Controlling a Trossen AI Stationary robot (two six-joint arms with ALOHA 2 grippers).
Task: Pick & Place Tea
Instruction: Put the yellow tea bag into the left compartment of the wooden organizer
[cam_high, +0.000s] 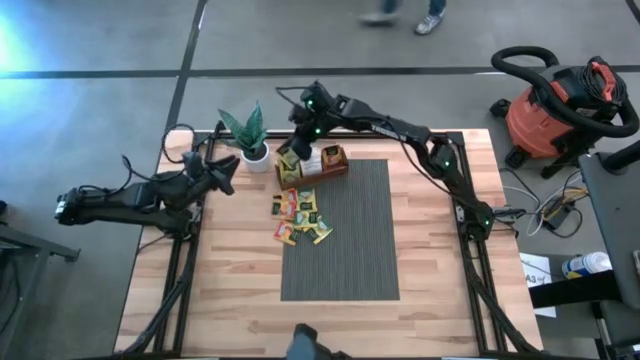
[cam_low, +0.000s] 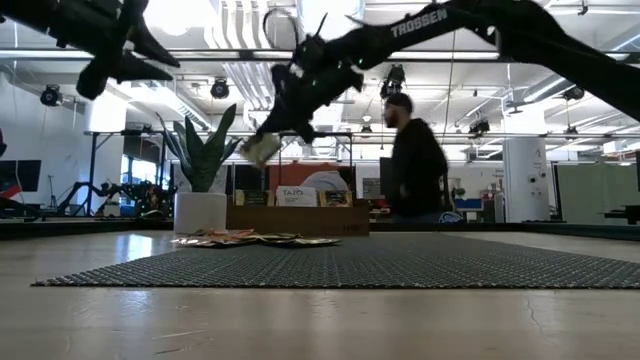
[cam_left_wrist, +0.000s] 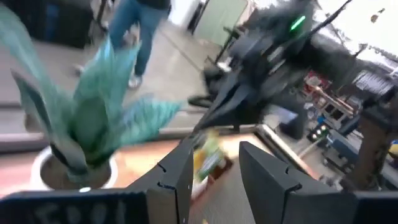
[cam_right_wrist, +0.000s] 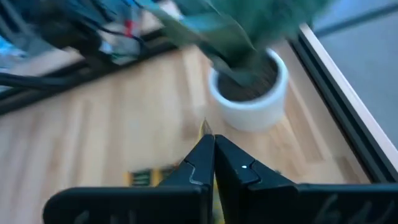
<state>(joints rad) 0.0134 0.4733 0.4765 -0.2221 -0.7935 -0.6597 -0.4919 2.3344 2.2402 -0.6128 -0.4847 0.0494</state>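
Tea sachet (cam_low: 262, 148), yellow-green, pinched in right gripper's (cam_high: 289, 152) closed fingers; left gripper's (cam_high: 226, 176) fingers open, empty.

The word "TROSSEN" is written in white capital letters on the dark arm (cam_low: 440, 22) that reaches across the upper part of the low view. In the brown wooden tray (cam_low: 298, 217), standing at the far side of the mat, there is a pale card (cam_low: 294, 196) with dark print. It seems to say "TAZO", but the letters are small and I am not sure. In the left wrist view, some pale letters stand on the dark part at the lower edge, and I cannot read them. On the tea sachets I cannot read any print from here.
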